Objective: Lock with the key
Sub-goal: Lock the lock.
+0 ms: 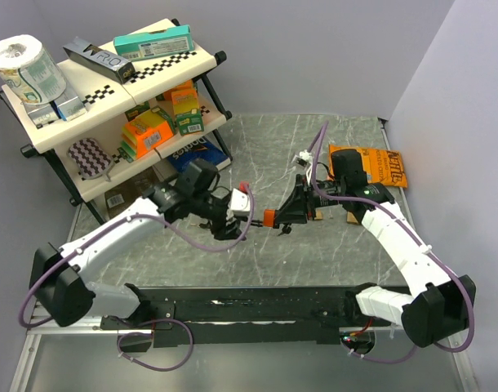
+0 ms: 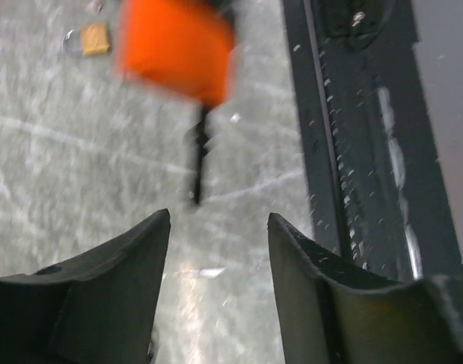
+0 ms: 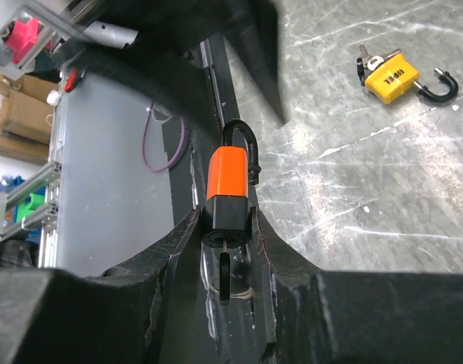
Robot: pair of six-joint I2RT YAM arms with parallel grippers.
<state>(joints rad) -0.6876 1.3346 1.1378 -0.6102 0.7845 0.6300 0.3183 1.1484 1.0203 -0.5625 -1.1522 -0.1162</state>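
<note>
Right end effector (image 3: 230, 227) clenched on orange plastic-cased padlock (image 3: 230, 178), dark key (image 3: 225, 277) protruding. Left end effector (image 2: 218, 220) released, empty, near. Risk: off-centre grab on key twists padlock loose, drops it onto grey marble surface (image 3: 353, 167).

Bright orange padlock (image 3: 228, 182) with a black shackle, and a yellow padlock (image 3: 388, 76) too, black shackle again, on the grey, white-veined marble table (image 1: 265, 155). The cream shelf (image 1: 198, 57) shows black-and-white checkered trim, a teal box (image 1: 153, 39), and there's an orange bag (image 1: 392, 167) with dark lettering.
</note>
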